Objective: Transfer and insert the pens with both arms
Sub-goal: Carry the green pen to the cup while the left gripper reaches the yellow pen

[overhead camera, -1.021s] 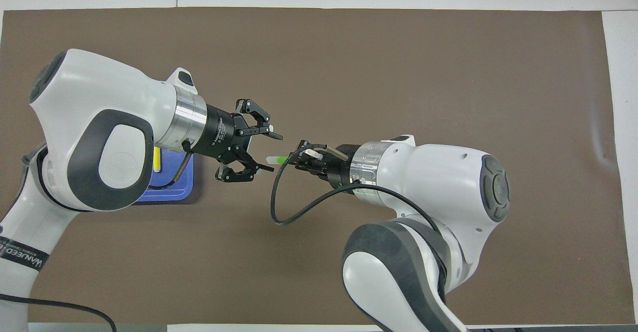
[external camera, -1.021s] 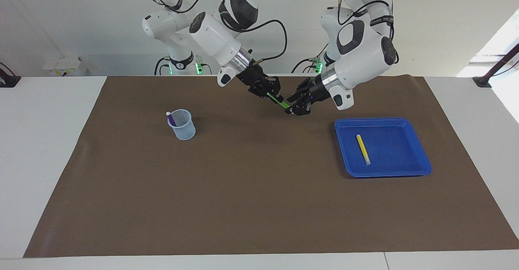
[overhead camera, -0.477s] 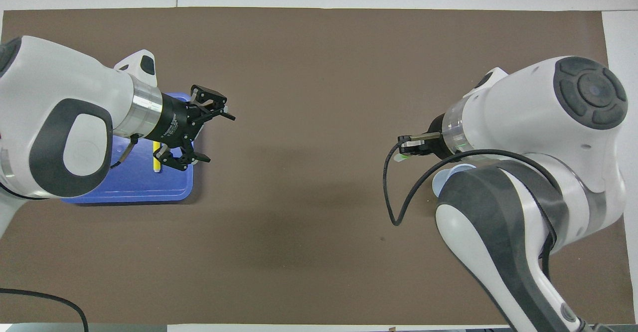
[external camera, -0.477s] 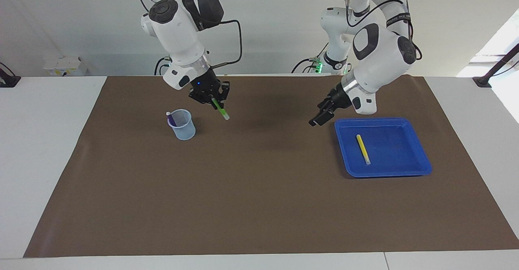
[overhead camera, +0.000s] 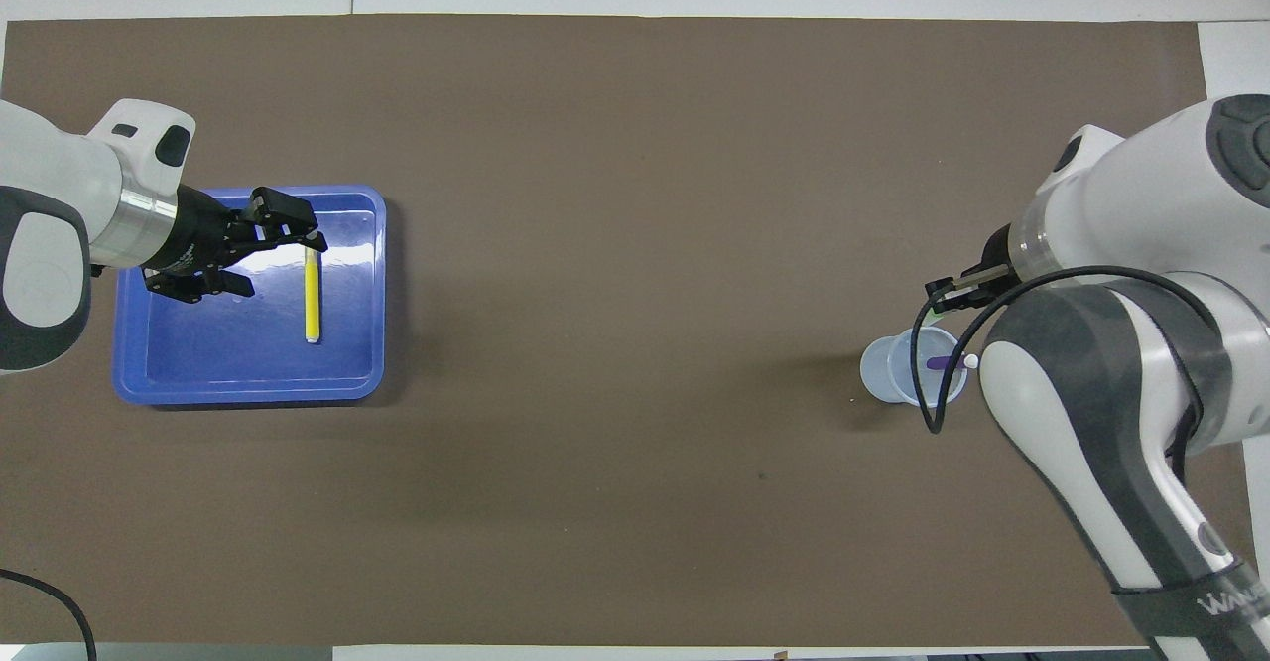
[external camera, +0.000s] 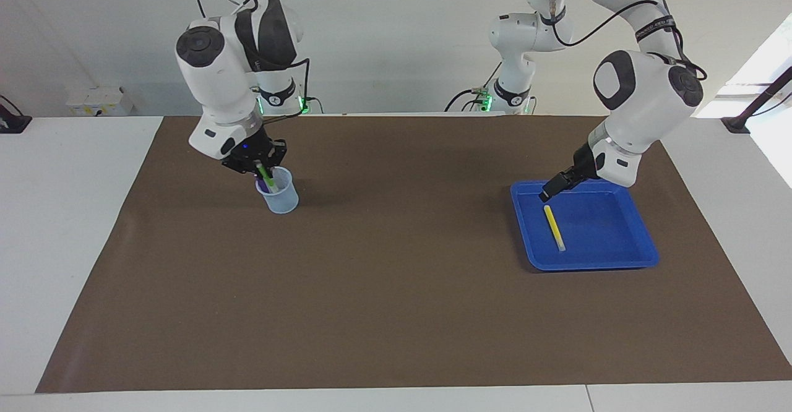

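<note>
Mat: the wide brown paper mat (external camera: 396, 288) covers the table under both arms.
Tray: the flat blue plastic tray (external camera: 637, 254) lies directly below the left gripper (external camera: 547, 193), whose black fingers are spread wide and empty.
Cup: the small pale-blue translucent cup (external camera: 279, 198) stands just under the right gripper (external camera: 258, 166).
Yellow pen: the slim yellow marker pen with a pale cap (external camera: 554, 227) lies flat in the tray, its upper end just below the left gripper's tips.
Green pen: the slim green marker pen (external camera: 265, 174) is pinched at its top by the right gripper's pressed-together fingers, its lower end still above the cup.
Purple pen: the slim purple marker pen (overhead camera: 939, 363) leans inside the cup, under the right gripper.
Handling: the pens look light, stiff and smooth, likely to roll or slip.
Hold: the yellow pen is probably best taken across its mid-barrel, away from the cap.
</note>
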You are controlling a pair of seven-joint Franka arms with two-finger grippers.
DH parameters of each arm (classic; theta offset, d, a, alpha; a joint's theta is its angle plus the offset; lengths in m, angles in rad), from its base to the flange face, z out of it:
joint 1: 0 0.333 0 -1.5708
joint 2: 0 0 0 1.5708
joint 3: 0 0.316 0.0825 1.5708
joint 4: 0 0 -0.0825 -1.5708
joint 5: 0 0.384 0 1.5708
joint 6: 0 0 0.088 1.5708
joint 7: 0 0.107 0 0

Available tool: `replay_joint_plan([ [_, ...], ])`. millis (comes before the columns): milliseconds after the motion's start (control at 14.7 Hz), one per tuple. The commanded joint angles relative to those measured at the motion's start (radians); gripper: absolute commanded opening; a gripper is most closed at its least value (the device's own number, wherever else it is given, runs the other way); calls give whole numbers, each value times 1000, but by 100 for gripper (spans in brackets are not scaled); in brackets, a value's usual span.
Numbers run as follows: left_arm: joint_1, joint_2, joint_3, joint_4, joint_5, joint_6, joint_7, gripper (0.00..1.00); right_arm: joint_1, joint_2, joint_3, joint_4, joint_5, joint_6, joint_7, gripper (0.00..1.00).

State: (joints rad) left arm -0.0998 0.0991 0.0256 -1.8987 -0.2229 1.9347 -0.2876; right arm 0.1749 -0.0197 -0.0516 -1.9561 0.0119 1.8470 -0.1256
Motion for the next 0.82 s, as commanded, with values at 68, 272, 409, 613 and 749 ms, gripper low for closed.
replay_joint_plan([
  [68,22,45,-9,-55,117,131,233,100,-2,-57,15,-118,-6,47,-9,0],
  [272,20,85,-10,-98,172,237,324,100,-3,-57,15,-144,-4,57,-16,0],
  [409,6,134,-10,-99,244,282,344,100,1,-65,15,-159,-4,60,-16,0],
  [613,3,180,-12,-100,263,326,343,100,-5,-65,15,-220,-4,144,-22,0],
  [749,-9,191,-12,-100,263,328,341,100,5,-62,16,-242,-4,178,-16,0],
])
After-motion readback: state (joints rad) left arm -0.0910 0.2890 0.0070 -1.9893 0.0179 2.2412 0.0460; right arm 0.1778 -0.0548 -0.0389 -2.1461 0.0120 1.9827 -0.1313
